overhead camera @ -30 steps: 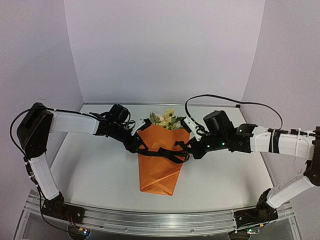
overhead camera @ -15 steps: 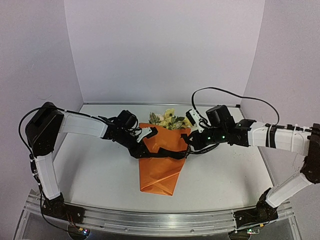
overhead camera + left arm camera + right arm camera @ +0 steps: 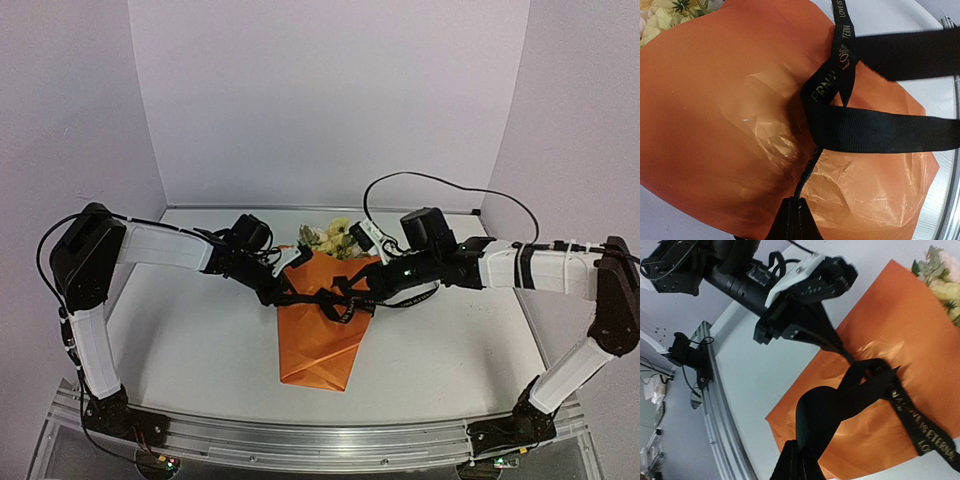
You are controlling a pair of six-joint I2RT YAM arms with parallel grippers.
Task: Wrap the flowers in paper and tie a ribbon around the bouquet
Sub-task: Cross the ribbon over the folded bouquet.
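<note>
**Top view.** The bouquet (image 3: 318, 345) lies mid-table (image 3: 190, 340), with its narrow folded end at 6 o'clock and its wide end at 12. There the flowers (image 3: 335, 238) poke out of the paper (image 3: 300, 325). The ribbon (image 3: 318, 298) crosses the upper cone from 9 to 3 o'clock, with slack loops over the middle. The left gripper (image 3: 284, 292) reaches in from 9 o'clock to the cone's left edge. The right gripper (image 3: 354, 292) comes in from 3 o'clock over the cone's right half. Both meet the ribbon, but the jaws are too small here to judge.

**Left wrist view.** Paper fills most of the frame, creased and glossy near the centre, with flowers in the 11 o'clock corner. At 6 o'clock the left fingers are pressed together, and a thin edge-on strip of ribbon rises from between them, so they are clamped on the ribbon. Above that the ribbon crosses itself. A lettered strand drops from 12 o'clock to the centre, and two broad plain strands run off toward 3 o'clock, one above the other. A metal rail (image 3: 950, 165) shows at the 4 o'clock edge.

**Right wrist view.** At 6 o'clock the right fingers are closed on the ribbon. It rises broad from them to a crossing on the paper just right of centre. A lettered tail runs off to 4 o'clock. The left gripper enters from 10 o'clock, its fingers together and tapering to that crossing. Flowers sit in the 2 o'clock corner, and the rail is at 8 o'clock.
</note>
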